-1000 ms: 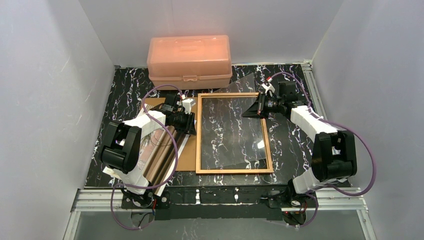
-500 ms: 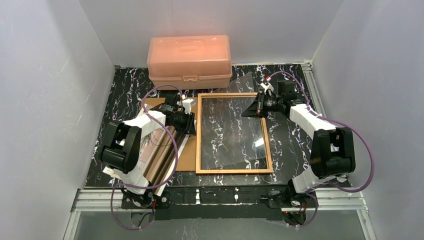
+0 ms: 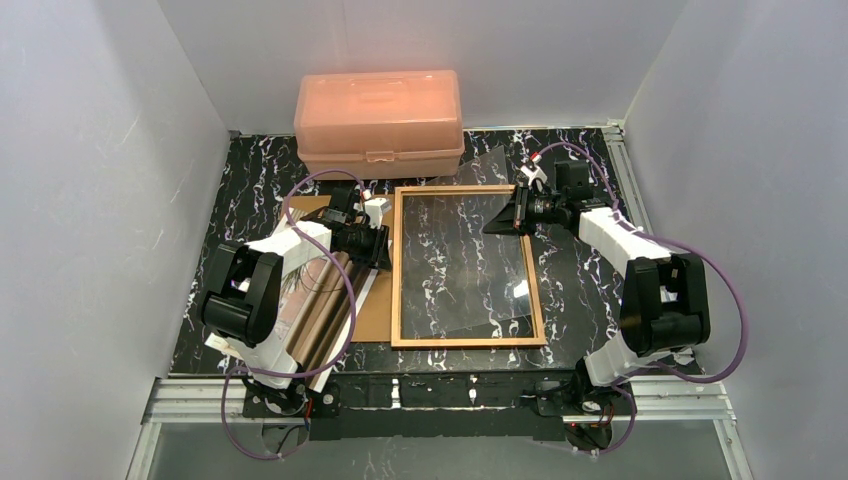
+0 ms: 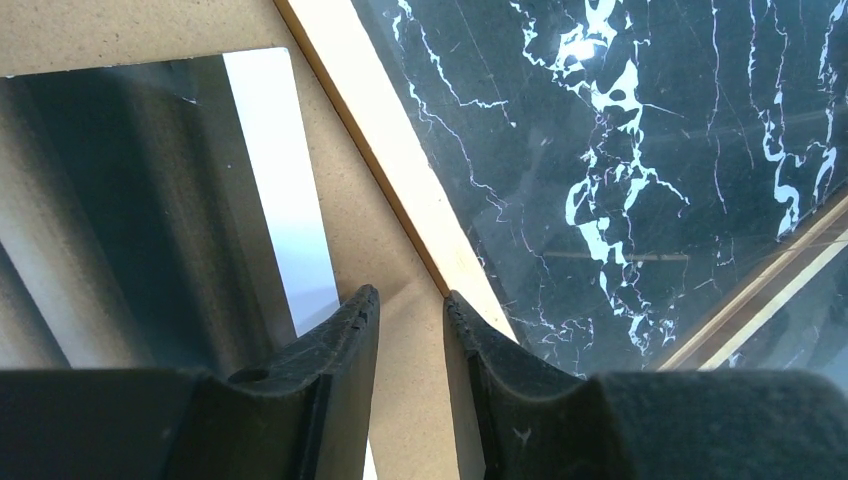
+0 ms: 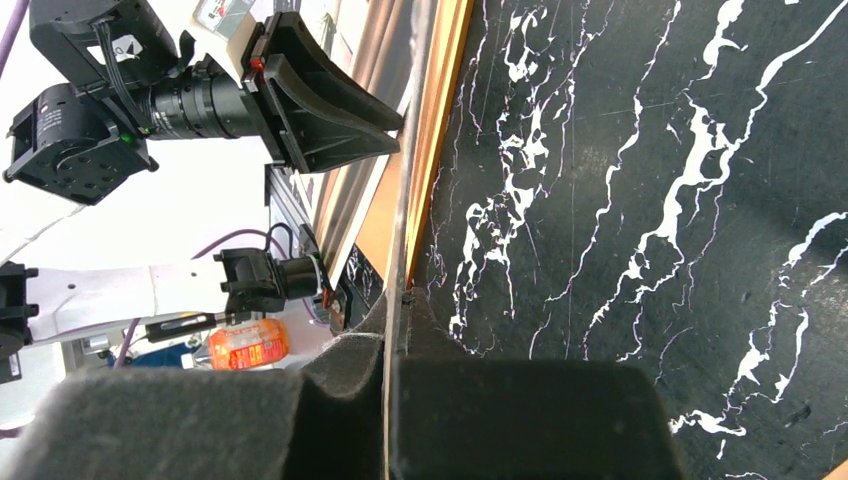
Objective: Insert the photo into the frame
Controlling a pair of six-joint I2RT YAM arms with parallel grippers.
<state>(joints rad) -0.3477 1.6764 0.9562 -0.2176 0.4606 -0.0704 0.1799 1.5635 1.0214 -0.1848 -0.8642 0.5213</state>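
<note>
The frame (image 3: 398,262), with a thin orange-brown border, lies flat mid-table. The photo (image 3: 322,305) lies face up on the brown backing board (image 3: 378,318) left of it, partly under my left arm. My left gripper (image 3: 386,260) points down at the frame's left rail. In the left wrist view its jaws (image 4: 412,300) stand slightly open over bare board, between the glossy photo (image 4: 150,220) and the frame's pale rail (image 4: 400,170). My right gripper (image 3: 490,228) is shut on a clear sheet (image 3: 470,300) slanting over the frame. The sheet's thin edge (image 5: 405,180) runs out from between the right gripper's (image 5: 397,300) pads.
A pink translucent box (image 3: 379,120) stands at the back, just behind the frame's far rail. White walls close in on both sides. Metal rails run along the table's near edge (image 3: 440,392) and right edge (image 3: 622,170).
My right arm has drawn slightly toward the back of the table with the clear sheet still in its grip. The left arm has not moved.
</note>
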